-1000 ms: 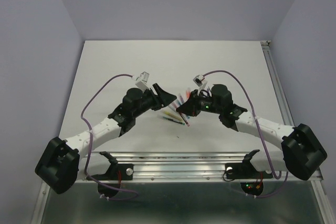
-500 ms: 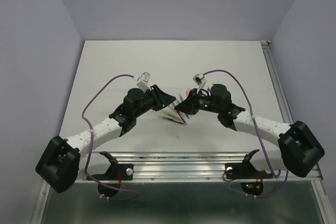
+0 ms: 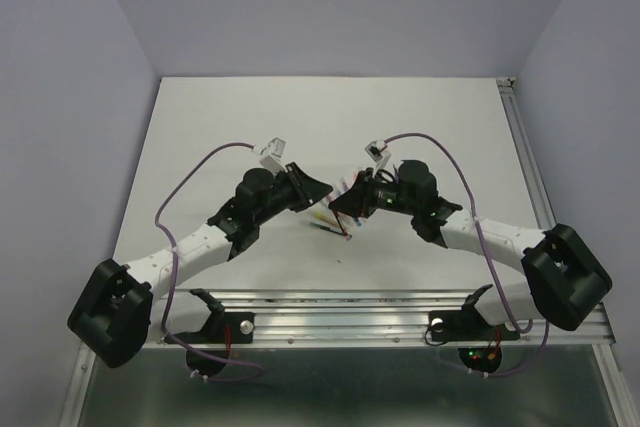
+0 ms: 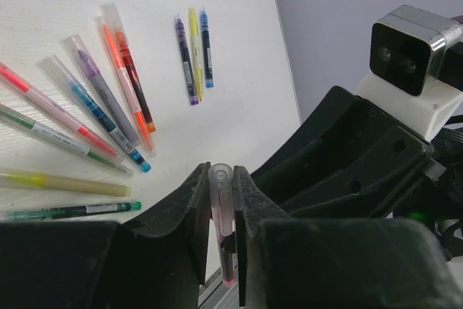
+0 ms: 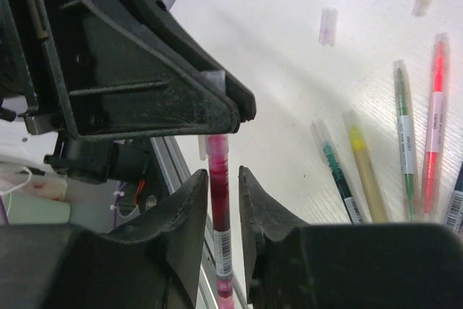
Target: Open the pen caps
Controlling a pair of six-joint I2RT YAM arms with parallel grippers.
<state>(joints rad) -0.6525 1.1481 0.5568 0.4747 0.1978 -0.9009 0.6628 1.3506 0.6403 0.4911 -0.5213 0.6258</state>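
Left wrist view: the left gripper (image 4: 221, 173) is clenched on the pale cap (image 4: 220, 187) of a red pen (image 5: 218, 204), held above the middle of the table (image 3: 250, 117). From the other side the right gripper (image 5: 223, 176) straddles the pen's body; whether it grips cannot be told. On the table lie loose caps (image 5: 328, 27) and other pens (image 4: 98, 115).

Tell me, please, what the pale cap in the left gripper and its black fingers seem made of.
The pale translucent tube-shaped cap looks like glossy clear plastic: pink shows through it. The black fingers look like matte hard plastic, perhaps, with pale scuffs.
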